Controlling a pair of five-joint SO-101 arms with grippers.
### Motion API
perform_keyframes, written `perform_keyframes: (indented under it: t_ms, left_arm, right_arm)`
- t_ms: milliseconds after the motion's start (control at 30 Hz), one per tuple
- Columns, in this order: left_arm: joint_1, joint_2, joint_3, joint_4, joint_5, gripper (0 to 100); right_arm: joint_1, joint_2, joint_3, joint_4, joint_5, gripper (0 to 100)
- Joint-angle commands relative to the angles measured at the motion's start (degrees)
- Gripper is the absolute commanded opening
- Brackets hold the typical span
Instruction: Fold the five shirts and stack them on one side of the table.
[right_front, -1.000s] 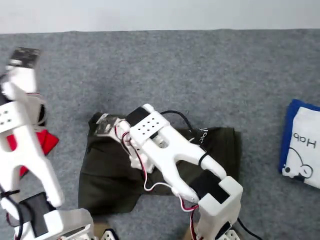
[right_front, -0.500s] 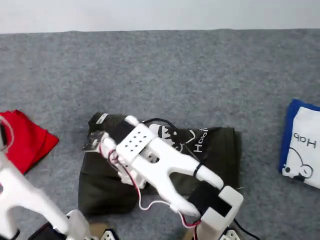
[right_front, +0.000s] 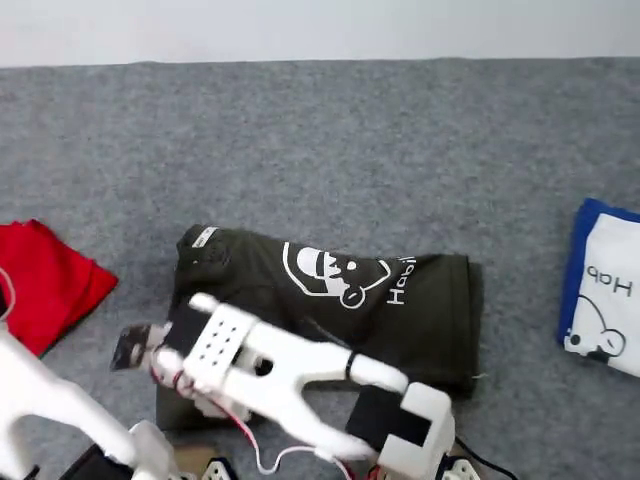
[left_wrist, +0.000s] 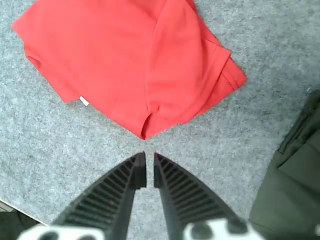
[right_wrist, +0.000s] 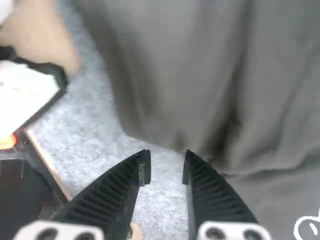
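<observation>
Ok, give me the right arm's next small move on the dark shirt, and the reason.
Probably lower and nip the dark shirt's near edge. The right arm's jaws stand slightly apart just short of that edge, above the gray table cover, and the shirt looks only partly folded.

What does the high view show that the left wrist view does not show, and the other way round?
High view, not left wrist: the blue and white shirt at the right, the white print on the dark shirt, and the right arm lying across that shirt. Left wrist, not high: the left gripper, nearly shut above the gray table, and a small white tag on the red shirt. Both: the red shirt and the dark shirt, lying apart.
</observation>
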Motion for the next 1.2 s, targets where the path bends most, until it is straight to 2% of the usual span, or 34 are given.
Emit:
perform_keyframes:
  t_ms: [0,233,667,733,867,1167]
  left_arm:
    - [-0.5,-1.7,0.0,1.0,-0.4,3]
    - [-0.6,-1.8,0.0,1.1,-0.4,3]
    - [-0.5,-1.5,0.0,1.1,-0.4,3]
    - [-0.5,-1.5,0.3,1.0,-0.4,3]
    - [-0.4,-1.5,1.8,-0.1,-0.4,3]
    - [-0.3,-1.8,3.5,-1.5,-0.4,3]
  right_arm:
    - [-3.2,0.9,-2.5,-0.5,-0.5,13.3]
    - [-3.7,5.8,-3.1,-2.9,-0.4,19.9]
    - [-4.0,10.8,-6.7,-7.5,-0.2,19.6]
    - [-4.0,12.0,-6.8,-7.3,-0.1,16.0]
    - [-3.9,12.7,-10.7,-4.5,3.3,0.2]
    - [-1.9,12.6,-21.2,4.8,4.7,1.0]
